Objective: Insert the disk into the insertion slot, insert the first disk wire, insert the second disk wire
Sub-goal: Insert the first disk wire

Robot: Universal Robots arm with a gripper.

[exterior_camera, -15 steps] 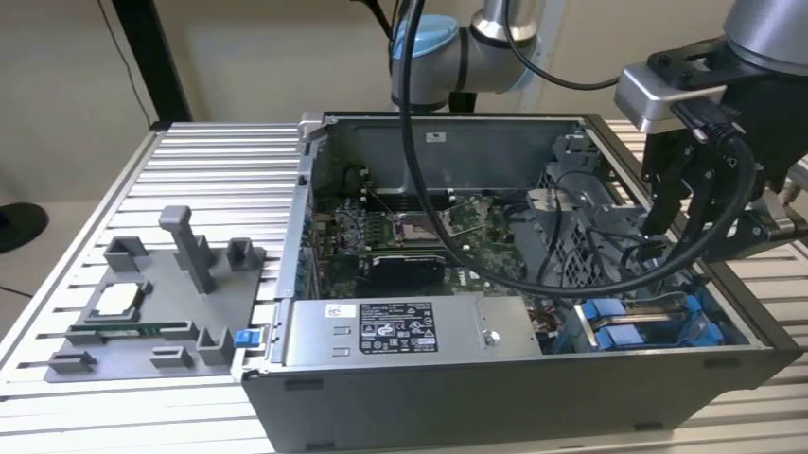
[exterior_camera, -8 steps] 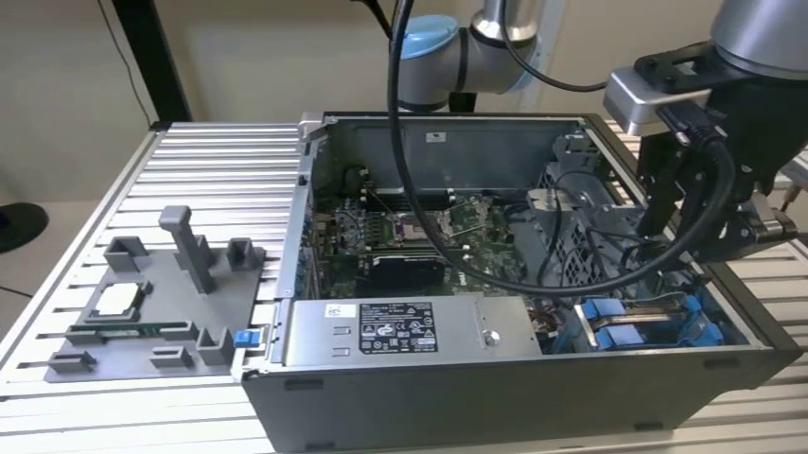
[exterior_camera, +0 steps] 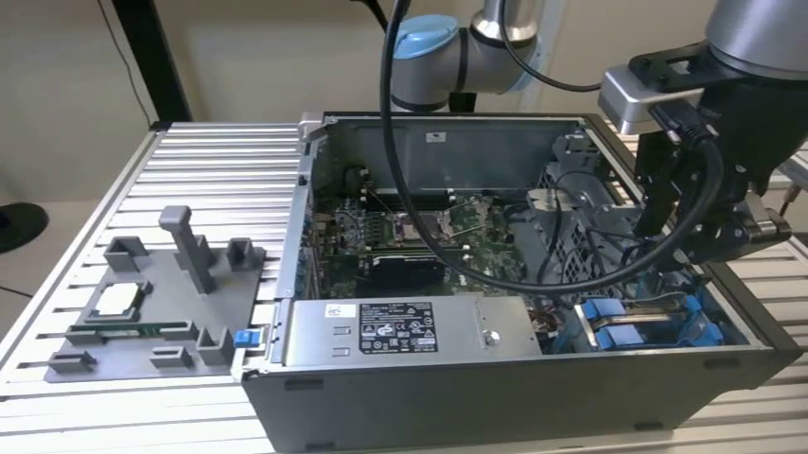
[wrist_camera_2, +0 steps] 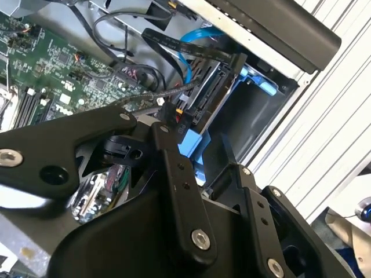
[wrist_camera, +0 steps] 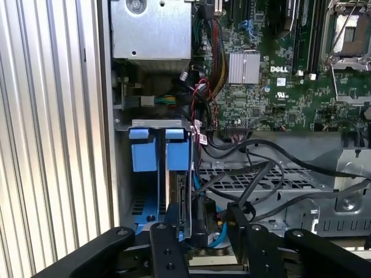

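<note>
Open case (exterior_camera: 505, 397) lies on its side on the slatted table (exterior_camera: 215, 161). The work is at the lower right of the exterior view, where the gripper (wrist_camera: 203, 223) reaches down into the drive corner. The disk (wrist_camera: 177, 191) stands on edge inside the slot (wrist_camera: 153, 123), just beside the blue tabs (wrist_camera: 144, 156), and I judge it seated. The fingers (wrist_camera: 171, 249) are spread, one on either side of a black plug (wrist_camera: 203, 217) at the disk's connector end. I cannot tell whether either finger touches the plug. A blue wire (wrist_camera_2: 185, 58) loops down toward that same end and looks to belong to the plug, though the join is hidden.

Handling, by judgement: the disk is stiff, fairly heavy and sensitive to knocks. Its plastic frame is the place to hold it, not the bare board side. The plug is small, light and rigid, and its two flat sides offer the best hold. The wire is springy, would pull the plug askew, and should not be pinched. The connector pins probably tolerate little tilt.

Room to move: the case wall runs close along one side of the slot and the tabs crowd the end, so sideways room is scant. On the other side, loose black cables (wrist_camera: 261, 174) cross the perforated metal near the plug and could snag a finger. The board (wrist_camera: 272, 87) lies well apart beyond them. The free way in and out is straight up from the slot. The supply box (exterior_camera: 404, 331) sits at the lower middle of the exterior view, clear of the gripper.
</note>
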